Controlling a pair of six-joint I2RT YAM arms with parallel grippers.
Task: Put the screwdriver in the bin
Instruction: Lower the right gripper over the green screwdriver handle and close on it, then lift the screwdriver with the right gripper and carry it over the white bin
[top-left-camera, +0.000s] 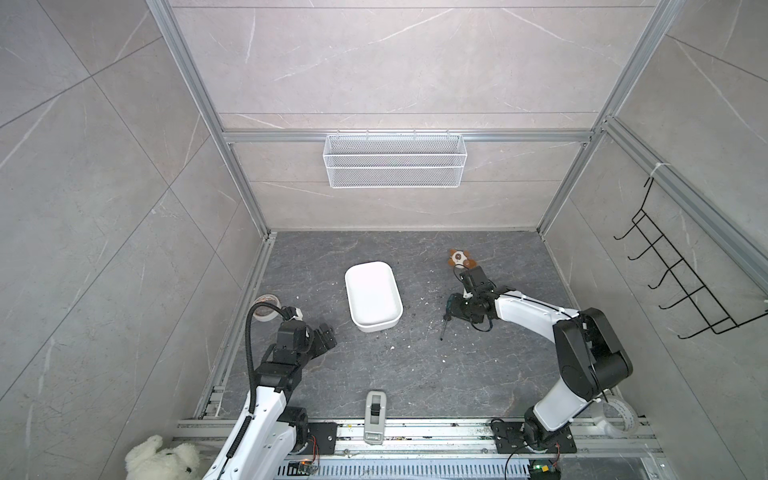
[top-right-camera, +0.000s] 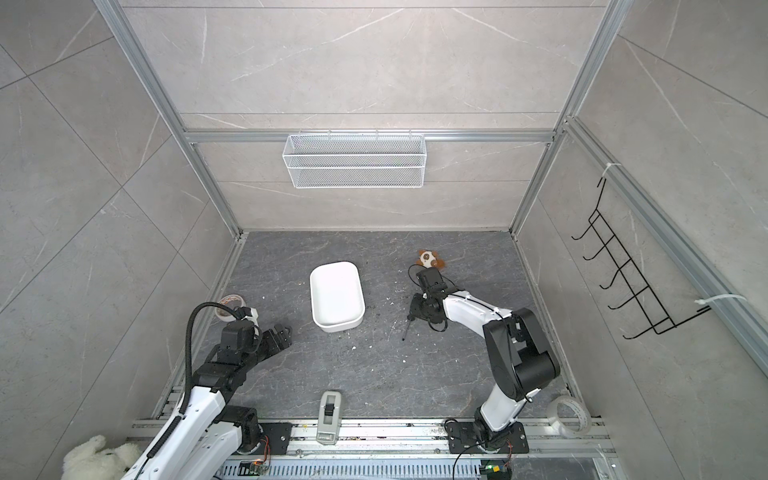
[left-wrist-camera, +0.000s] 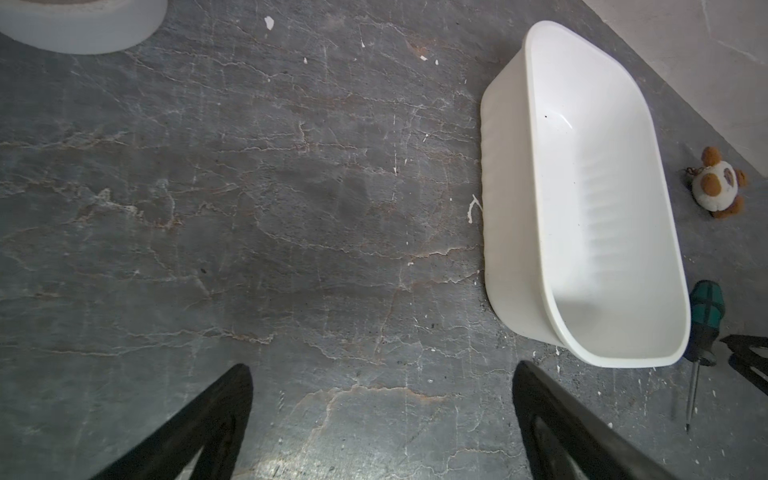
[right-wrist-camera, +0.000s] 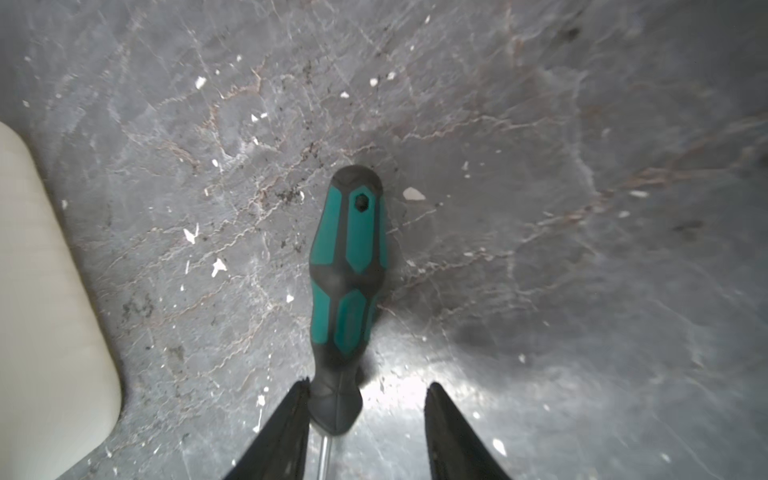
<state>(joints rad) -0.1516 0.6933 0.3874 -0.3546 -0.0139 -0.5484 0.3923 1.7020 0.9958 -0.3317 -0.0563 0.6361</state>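
One screwdriver, one bin

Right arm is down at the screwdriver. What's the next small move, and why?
Probably close the right gripper fully on the handle. In the right wrist view its jaws straddle the shaft end of the handle of the screwdriver, which lies on the table; one finger touches it, the other stands clear. Lifting now would likely leave it behind.
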